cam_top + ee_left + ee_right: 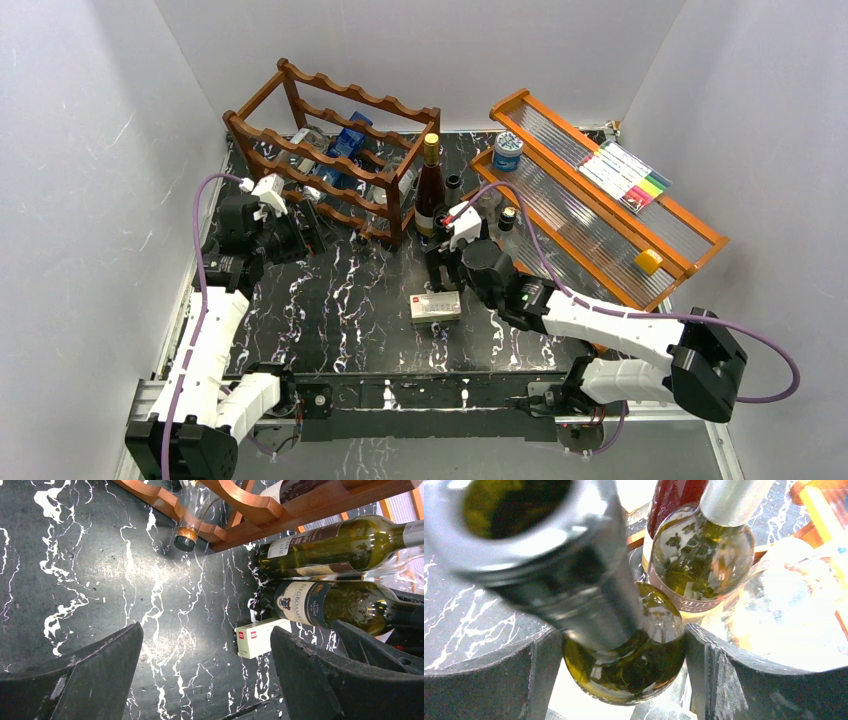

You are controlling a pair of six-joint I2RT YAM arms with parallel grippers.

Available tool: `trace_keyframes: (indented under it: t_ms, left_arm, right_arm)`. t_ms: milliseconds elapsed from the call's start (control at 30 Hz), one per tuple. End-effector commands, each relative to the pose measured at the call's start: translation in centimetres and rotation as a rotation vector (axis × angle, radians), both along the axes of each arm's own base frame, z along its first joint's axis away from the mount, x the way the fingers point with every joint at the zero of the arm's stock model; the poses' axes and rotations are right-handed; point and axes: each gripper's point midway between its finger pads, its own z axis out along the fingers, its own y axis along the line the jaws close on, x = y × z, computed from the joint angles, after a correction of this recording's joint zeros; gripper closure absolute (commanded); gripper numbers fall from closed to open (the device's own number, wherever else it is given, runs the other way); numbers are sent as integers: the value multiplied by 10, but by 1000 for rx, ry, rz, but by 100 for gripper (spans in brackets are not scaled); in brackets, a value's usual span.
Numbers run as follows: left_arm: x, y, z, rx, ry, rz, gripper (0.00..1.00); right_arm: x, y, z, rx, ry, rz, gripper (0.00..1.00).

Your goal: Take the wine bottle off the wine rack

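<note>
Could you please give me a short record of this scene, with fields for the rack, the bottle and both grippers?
Rack: dark reddish-brown wooden wine rack with scalloped rails, back left on the black marbled table; bottles lie in it.
Bottle: green glass wine bottle with black capsule, off the rack, between the fingers of the right gripper.
Right grip: fingers flank the bottle; contact unclear.
Left gripper: open, empty, near the rack.
Nearby: small white box on the table.

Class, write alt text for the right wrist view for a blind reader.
A green glass wine bottle, seen from above with its black-capped neck blurred, stands between the dark fingers of the right gripper. A second green bottle stands just beyond it.
</note>
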Motion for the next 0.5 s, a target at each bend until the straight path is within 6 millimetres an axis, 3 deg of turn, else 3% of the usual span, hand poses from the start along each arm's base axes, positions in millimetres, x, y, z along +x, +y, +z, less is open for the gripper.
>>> trace_keyframes:
  t_ms: [0,233,467]
  left_arm:
    - [-1,-8,-1,-36,-2,-36,2]
    - [-2,-13,-7,-55,19,-57,2]
    - [-1,-13,-16,-60,38,-55,2]
  right_arm:
    - [9,0,44,106,-94,-39,2]
    - [8,-1,48,109,-94,-33,2]
    - [3,-4,66,115,-102,-12,2]
